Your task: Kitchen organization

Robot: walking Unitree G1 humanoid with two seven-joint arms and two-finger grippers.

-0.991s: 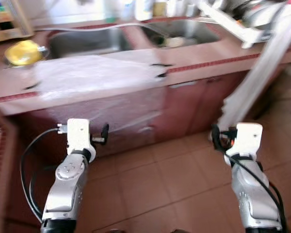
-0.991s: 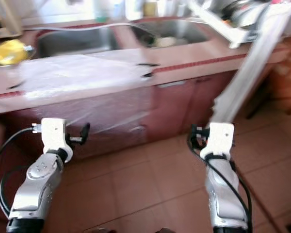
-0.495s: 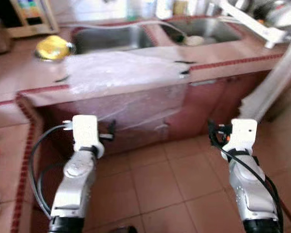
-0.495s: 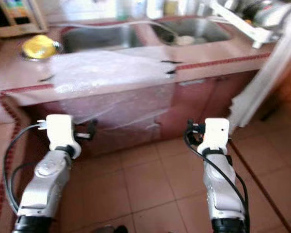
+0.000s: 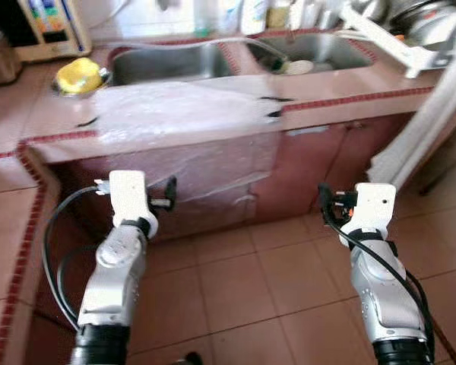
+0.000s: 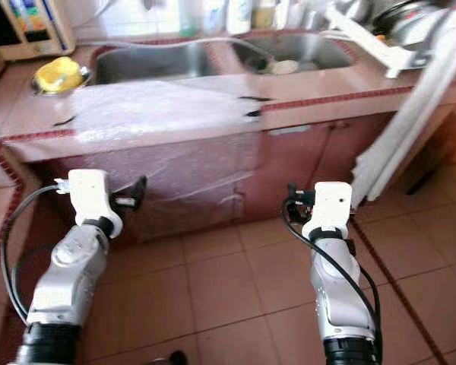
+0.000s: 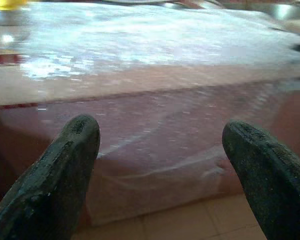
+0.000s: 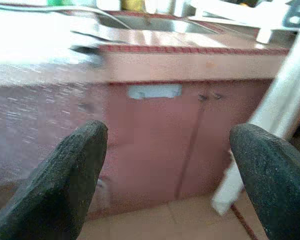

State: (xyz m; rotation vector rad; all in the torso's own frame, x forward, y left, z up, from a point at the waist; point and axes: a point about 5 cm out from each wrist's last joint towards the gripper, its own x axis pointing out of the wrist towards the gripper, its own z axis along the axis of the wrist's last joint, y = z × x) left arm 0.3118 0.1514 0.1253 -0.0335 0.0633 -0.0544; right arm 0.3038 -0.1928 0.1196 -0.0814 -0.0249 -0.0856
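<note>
Light: bright daylight from the far side, beyond the sink (image 5: 167, 62).
Glare: plastic sheet (image 5: 182, 110) washed white.
Blur: mild motion softness; wrist views hazy.

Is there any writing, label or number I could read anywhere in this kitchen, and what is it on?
None can be read.
Appliance at the counter's far left: coloured panel markings, too blurred to read.
Bottles behind the sink: labels too small and blurred to read.
Cabinet tag: pale, no legible text.
</note>
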